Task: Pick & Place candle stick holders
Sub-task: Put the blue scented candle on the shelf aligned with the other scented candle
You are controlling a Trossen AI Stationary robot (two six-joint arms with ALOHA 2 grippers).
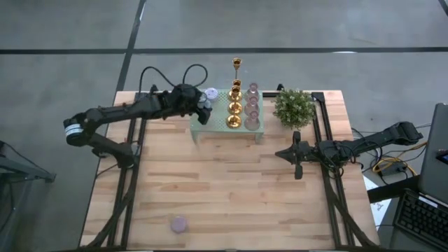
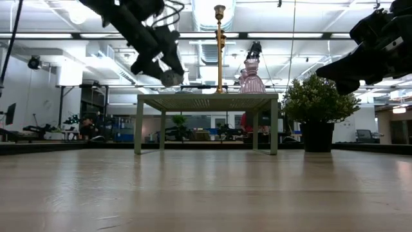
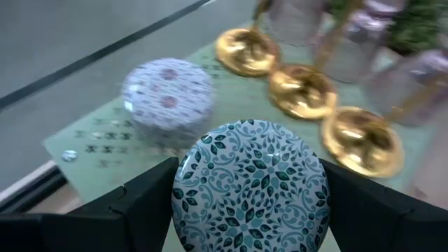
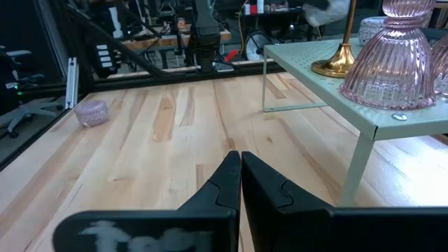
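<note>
left pincer (image 3: 248, 203) pinching blue patterned holder (image 3: 250, 187) (above stand (image 1: 210, 126)) | right pincer (image 4: 240, 183) pressed together

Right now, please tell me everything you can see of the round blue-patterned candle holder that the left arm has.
The blue-patterned candle holder is squat and round, its flat white top printed with a teal leaf-and-scroll ornament; the material cannot be judged. The left pincer grips it, one dark finger pressing on each side. It hangs tilted in the air, above the left part of the mint-green stand, touching nothing else. Close beyond it on the stand sits a similar lilac-patterned holder, with three gold holders in a row alongside.
</note>
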